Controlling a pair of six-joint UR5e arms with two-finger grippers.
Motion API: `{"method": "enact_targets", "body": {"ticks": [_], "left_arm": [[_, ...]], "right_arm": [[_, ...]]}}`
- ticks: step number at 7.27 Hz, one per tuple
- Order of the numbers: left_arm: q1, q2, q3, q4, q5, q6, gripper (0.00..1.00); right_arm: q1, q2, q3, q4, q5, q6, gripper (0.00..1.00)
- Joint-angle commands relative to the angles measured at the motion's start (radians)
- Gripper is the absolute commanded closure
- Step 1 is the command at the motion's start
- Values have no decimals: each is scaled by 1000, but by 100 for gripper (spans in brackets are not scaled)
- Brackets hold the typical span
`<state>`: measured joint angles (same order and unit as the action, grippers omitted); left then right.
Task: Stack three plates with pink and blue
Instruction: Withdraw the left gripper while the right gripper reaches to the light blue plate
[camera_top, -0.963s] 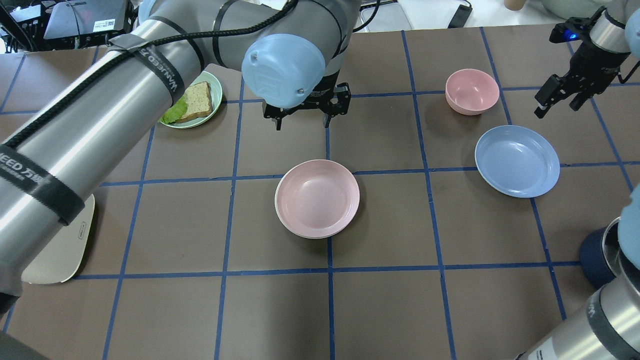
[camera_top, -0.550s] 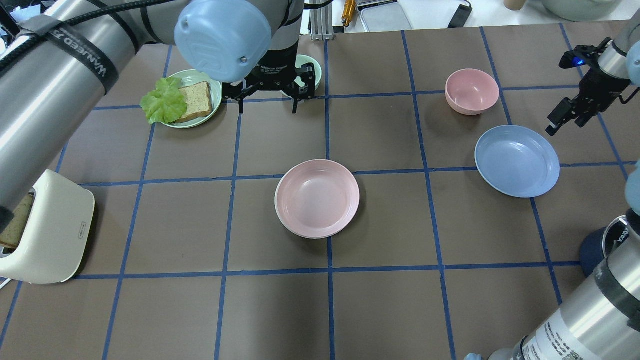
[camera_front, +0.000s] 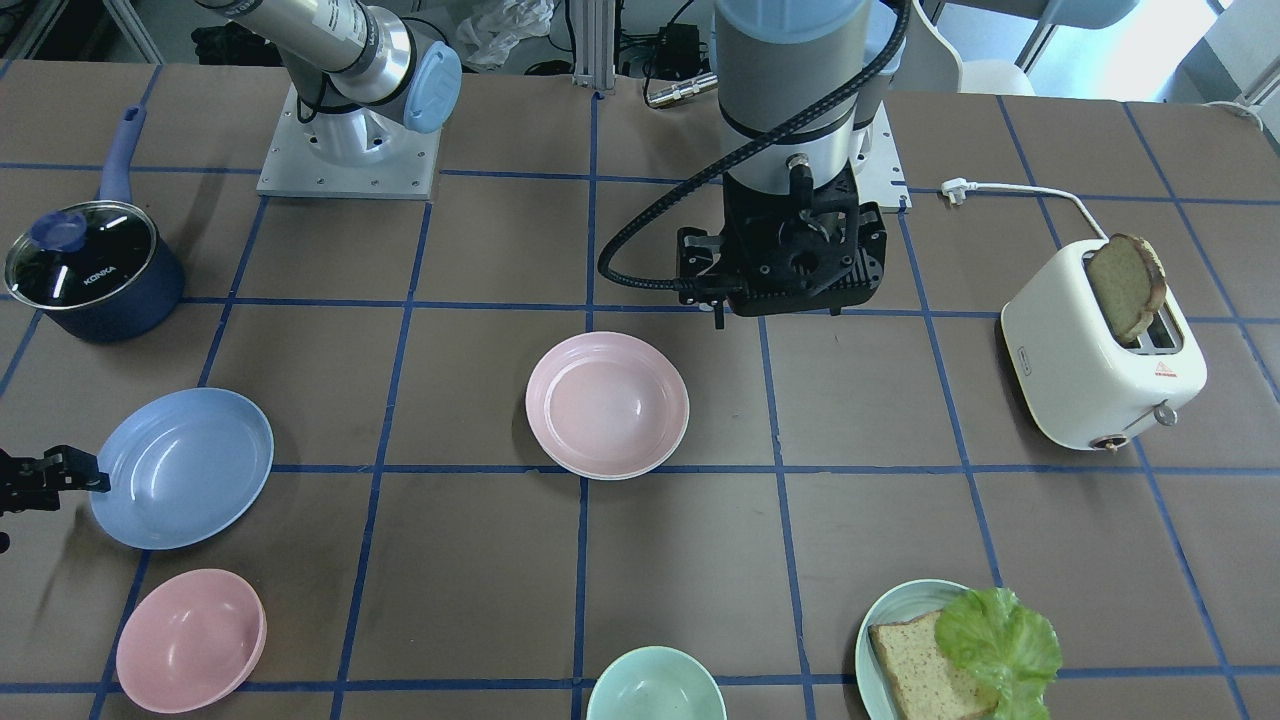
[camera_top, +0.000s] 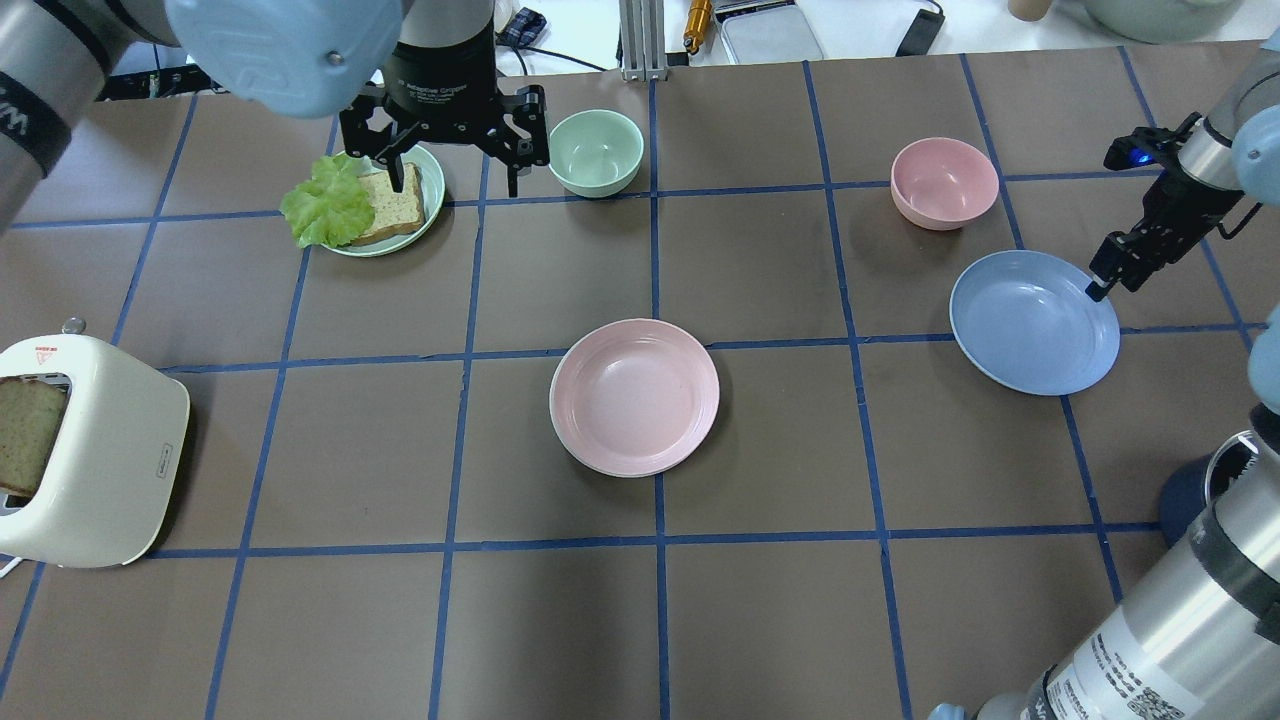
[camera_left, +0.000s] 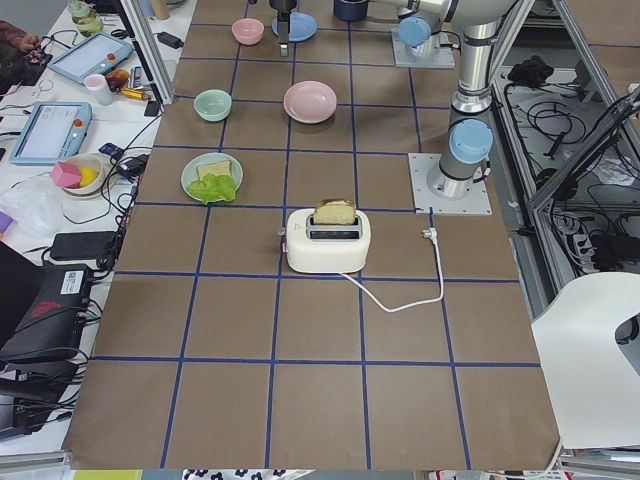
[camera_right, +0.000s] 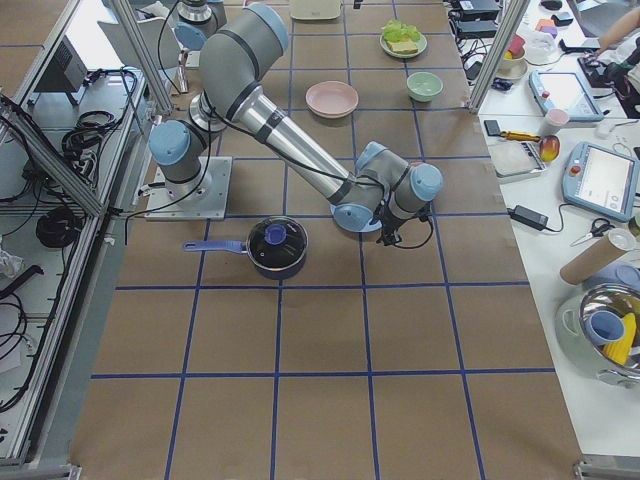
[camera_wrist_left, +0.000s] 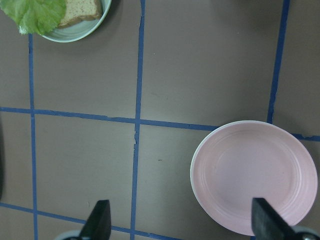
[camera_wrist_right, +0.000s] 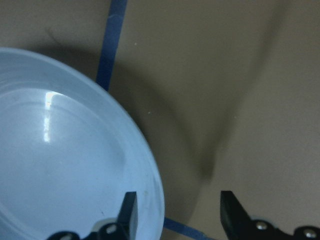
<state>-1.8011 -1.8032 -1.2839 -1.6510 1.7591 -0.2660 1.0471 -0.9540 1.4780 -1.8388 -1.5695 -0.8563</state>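
Light-blue round matte plate w/ a raised rim: looks like thin moulded plastic or fibre, so prob. light, stiff and not brittle. The smooth underside could slide on the brown gridded table mat if nudged sideways. No handle, so the only hold is the rim: one finger inside the lip, one outside & under, firm pinch. Held at one edge it will prob. hang tilted, so lift slow.

It lies flat at the right of the table, mid-depth, just nearer than the small deep pink bowl (not part of the stack) & well apart from the centre pile.

Right gripper is at that plate's far-right rim. Its jaws are parted a moderate way & straddle the lip, one finger over the plate's inside, the other over bare mat. Nothing pinched yet.

Pale-pink round matte plate, same shape, lies at table centre. A whitish edge under its near-left side is prob. the cream-white plate nested below. Both visible interiors are clean, w/ a soft sheen.

Left gripper hangs wide open & empty at far left, by the teal plate w/ bread & lettuce.
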Motion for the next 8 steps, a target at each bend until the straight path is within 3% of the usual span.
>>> {"method": "enact_targets", "body": {"ticks": [1,3,4,5,6,7,8], "left_arm": [[51,44,0,-32,-41,72,0],[94,91,0,-91,-58,115,0],[133,110,0,-95,-123,167,0],[159,123,0,-110,-142,188,0],[166,134,0,-110,-151,214,0],[173,142,2,-110,-236,275,0],[175,140,-2,-110,-257,281,0]], "right_arm": [[-1,1,18,-2,0,-4,57],[-1,0,16,12,3,3,92],[-1,-3,15,19,8,6,100],[-1,-5,2,39,8,3,100],[1,-15,-14,121,12,8,100],[8,-26,-54,200,14,8,100],[11,-23,-109,304,31,6,100]]}}
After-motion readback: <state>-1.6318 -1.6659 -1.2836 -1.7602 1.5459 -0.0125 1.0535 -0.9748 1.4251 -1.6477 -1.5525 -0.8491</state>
